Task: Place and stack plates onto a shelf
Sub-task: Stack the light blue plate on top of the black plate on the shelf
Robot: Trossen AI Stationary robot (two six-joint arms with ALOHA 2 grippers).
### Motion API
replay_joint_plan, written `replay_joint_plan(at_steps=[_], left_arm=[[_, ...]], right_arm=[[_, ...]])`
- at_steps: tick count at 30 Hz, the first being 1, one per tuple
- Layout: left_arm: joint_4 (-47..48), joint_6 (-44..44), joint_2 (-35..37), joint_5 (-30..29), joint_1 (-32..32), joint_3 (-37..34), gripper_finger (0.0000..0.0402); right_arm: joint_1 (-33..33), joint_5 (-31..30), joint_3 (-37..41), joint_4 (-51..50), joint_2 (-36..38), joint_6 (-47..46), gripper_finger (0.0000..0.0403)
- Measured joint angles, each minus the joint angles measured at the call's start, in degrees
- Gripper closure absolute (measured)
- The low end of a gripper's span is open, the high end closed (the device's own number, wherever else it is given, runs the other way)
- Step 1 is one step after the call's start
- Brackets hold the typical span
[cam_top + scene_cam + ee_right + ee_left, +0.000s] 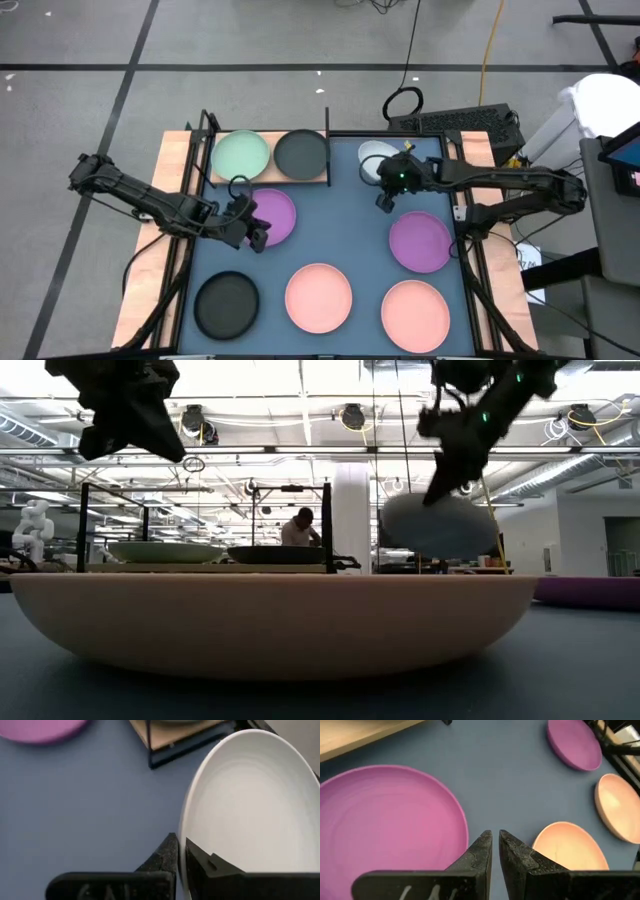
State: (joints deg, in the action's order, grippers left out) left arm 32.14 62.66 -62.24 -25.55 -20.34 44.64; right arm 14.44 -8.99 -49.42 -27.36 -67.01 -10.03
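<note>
- Plates first: the whitish plate (250,805) sits pinched at its rim in my right gripper (180,851), just right of the shelf (265,180) in the upper middle of the high view.
- From the low camera that plate (440,525) hangs clear of the mat and tilted, which I'd say is what a one-sided rim grip does to it.
- Shelf already carries the pale green plate (242,154) and a black plate (301,153) side by side, so I reckon the white one has to stack on one of them.
- My left gripper (495,851) hovers at the edge of a purple plate (385,825), left of centre in the high view; fingers nearly together, nothing between them.
- Blue-grey mat (340,230) holds the rest: second purple plate (420,241) at right, two salmon plates (318,296) along the bottom, second black plate (226,305) at lower left.
- A person (298,528) shows far off in the room behind the shelf.
- Risk as I judge it: the shelf's black posts stand close to my approach.
</note>
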Motion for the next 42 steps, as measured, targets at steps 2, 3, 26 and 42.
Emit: replay_joint_plan(at_steps=[2,3,26,42], left_arm=[[1.17,0.88,0.0,0.0,-0.53,0.01,0.0364],[1.83,1.1,0.0,0.01,-0.79,0.01,0.0364],[2.84,3.86,0.0,-0.01,-3.47,0.01,0.0364],[2.75,4.96,0.0,-0.03,-3.47,-0.01,0.0364]], right_arm=[[-0.79,-0.2,-3.97,-2.4,-0.39,-0.25,0.0399],[-1.17,-0.82,-5.98,-3.05,-0.69,-0.26,0.0399],[-1.7,-9.01,-46.34,-5.92,-21.14,18.83,0.0399],[-1.7,-8.76,-51.59,3.6,-25.43,27.99,0.0399]])
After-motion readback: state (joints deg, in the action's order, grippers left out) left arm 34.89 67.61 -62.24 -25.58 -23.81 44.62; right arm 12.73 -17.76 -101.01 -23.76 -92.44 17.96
